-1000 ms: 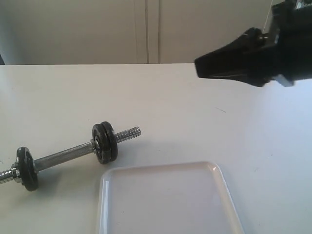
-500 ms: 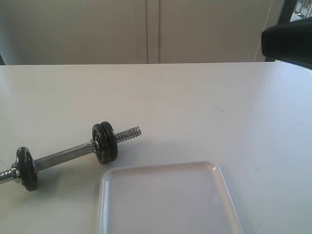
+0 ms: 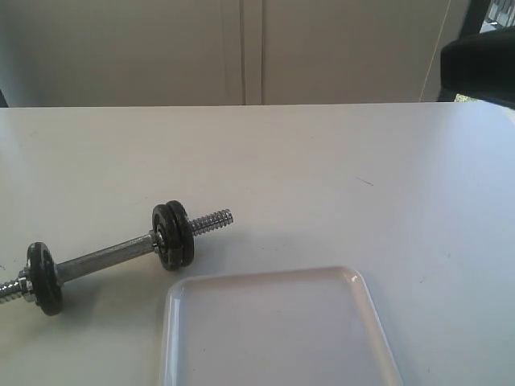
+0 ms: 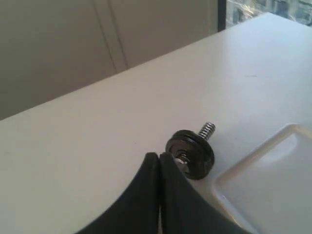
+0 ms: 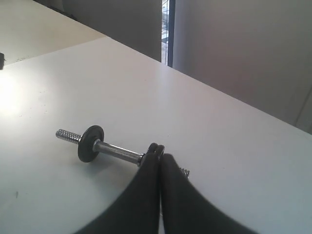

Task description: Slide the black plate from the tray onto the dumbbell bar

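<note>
The dumbbell bar [image 3: 105, 259] lies on the white table at the left. One black disc [image 3: 43, 277] sits on its left end. Two black discs [image 3: 173, 235] sit side by side next to its threaded right end, and I cannot tell which of them is the black plate. The white tray [image 3: 273, 330] in front holds no disc where it shows. My left gripper [image 4: 159, 155] is shut and empty above the paired discs [image 4: 192, 151]. My right gripper [image 5: 160, 157] is shut and empty, held high, far to the right of the bar [image 5: 119, 152]. The right arm's dark body [image 3: 483, 68] shows at the top right edge.
A pale wall with a vertical seam [image 3: 253, 52] runs behind the table's far edge. The tray's corner [image 4: 273, 185] lies close beside the paired discs. A window gap [image 5: 167, 29] shows beyond the table.
The right arm has drawn back to the right and upward, from over the table's right side to the frame's top right edge. The bar, discs and tray have not moved.
</note>
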`<state>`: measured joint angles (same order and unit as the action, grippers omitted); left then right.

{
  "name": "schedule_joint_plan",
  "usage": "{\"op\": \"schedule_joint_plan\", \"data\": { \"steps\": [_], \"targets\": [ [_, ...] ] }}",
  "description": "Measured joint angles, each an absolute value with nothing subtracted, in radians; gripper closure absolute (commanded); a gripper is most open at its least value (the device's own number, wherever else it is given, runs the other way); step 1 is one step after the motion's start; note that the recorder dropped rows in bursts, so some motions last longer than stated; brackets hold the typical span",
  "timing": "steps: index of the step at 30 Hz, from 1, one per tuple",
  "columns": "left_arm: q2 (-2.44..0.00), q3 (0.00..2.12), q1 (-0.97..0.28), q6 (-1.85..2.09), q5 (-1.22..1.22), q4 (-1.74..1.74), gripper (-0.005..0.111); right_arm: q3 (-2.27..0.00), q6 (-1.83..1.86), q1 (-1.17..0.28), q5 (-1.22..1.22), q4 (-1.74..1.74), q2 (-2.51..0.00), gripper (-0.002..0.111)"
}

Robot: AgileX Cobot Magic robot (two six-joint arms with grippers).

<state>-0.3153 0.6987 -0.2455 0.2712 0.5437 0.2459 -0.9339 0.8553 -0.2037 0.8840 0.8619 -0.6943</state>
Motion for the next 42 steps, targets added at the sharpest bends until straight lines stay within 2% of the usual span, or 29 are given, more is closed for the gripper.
{"op": "schedule_joint_plan", "data": {
  "steps": [4,11,29,34,42],
  "targets": [
    [-0.188,0.696,-0.176,0.271,0.546,0.242,0.107,-0.934,0.855,-0.204,0.884,0.862,-0.694,0.108],
    [-0.024,0.696,-0.166,0.271,0.547,0.242,0.107,-0.934,0.855,-0.204,0.884,0.862,-0.694,0.108],
    [-0.008,0.687,-0.166,0.271,0.544,0.242,0.107,-0.934,0.855,-0.204,0.884,0.862,-0.694,0.108],
    [-0.005,0.575,-0.166,0.271,0.475,0.242,0.107,-0.934,0.855,-0.204,0.884,0.862,-0.694,0.108],
    [-0.009,0.268,-0.166,0.269,0.333,0.226,0.107,-0.934,0.855,-0.204,0.884,0.862,-0.694,0.108]
  ]
}}
